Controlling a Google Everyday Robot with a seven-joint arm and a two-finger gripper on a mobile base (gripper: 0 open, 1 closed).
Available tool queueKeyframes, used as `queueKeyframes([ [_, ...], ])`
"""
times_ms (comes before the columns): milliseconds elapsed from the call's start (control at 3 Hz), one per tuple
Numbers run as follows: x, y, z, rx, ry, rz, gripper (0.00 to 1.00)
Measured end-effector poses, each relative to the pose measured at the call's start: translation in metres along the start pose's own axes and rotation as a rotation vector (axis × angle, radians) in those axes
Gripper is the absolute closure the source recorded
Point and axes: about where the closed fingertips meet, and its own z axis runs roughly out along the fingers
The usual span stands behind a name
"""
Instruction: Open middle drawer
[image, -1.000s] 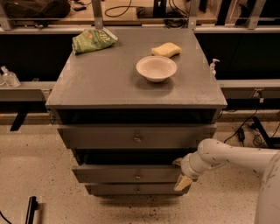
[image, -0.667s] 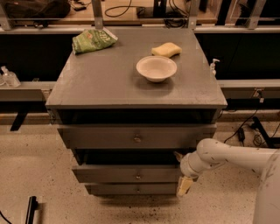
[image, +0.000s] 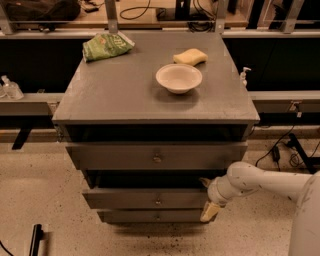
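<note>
The grey cabinet (image: 150, 95) has three grey drawers with small round knobs. The middle drawer (image: 130, 198) stands out a little, less far than the top drawer (image: 125, 156) above it, with a dark gap between the two. Its knob (image: 158, 202) is at the centre. The bottom drawer (image: 135, 216) sits just below it. My gripper (image: 206, 197) is at the right end of the middle drawer's front, on the white arm (image: 260, 182) that comes in from the right. It is well to the right of the knob.
On the cabinet top stand a white bowl (image: 178, 78), a yellow sponge (image: 190, 56) and a green chip bag (image: 106, 46). A small bottle (image: 244, 76) is at the right behind it. Cables (image: 280, 150) lie on the speckled floor at the right.
My gripper has sunk slightly at the right end of the middle drawer. The drawers have not visibly moved.
</note>
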Motion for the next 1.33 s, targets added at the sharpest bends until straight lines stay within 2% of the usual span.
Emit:
queueKeyframes([
  [333, 0.002, 0.005, -0.008, 0.028, 0.005, 0.004, 0.3],
  [667, 0.0, 0.017, -0.016, 0.01, 0.023, -0.014, 0.46],
  [1000, -0.004, 0.031, -0.025, -0.025, 0.03, -0.045, 0.53],
  [1333, -0.009, 0.043, -0.034, -0.067, 0.014, -0.074, 0.71],
])
